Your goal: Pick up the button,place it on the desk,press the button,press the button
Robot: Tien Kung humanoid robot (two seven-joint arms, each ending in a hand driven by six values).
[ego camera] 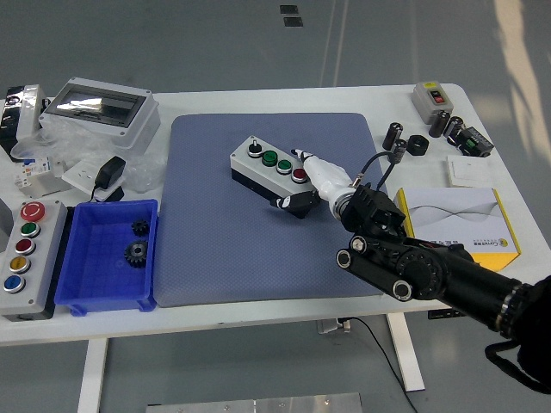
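A grey button box lies at an angle on the blue mat, near the mat's middle. Its lid carries a black knob, two green buttons and a red button. My right hand, white on a black arm, comes in from the lower right and lies against the box's right end, beside the red button. From this angle I cannot make out how the hand is set on the box. The left arm is out of sight.
A blue bin holding two black gears sits at the left, with a long box of several coloured buttons beside it. A grey enclosure stands at back left. A yellow-white carton, a small switch box and black cylinders lie at the right.
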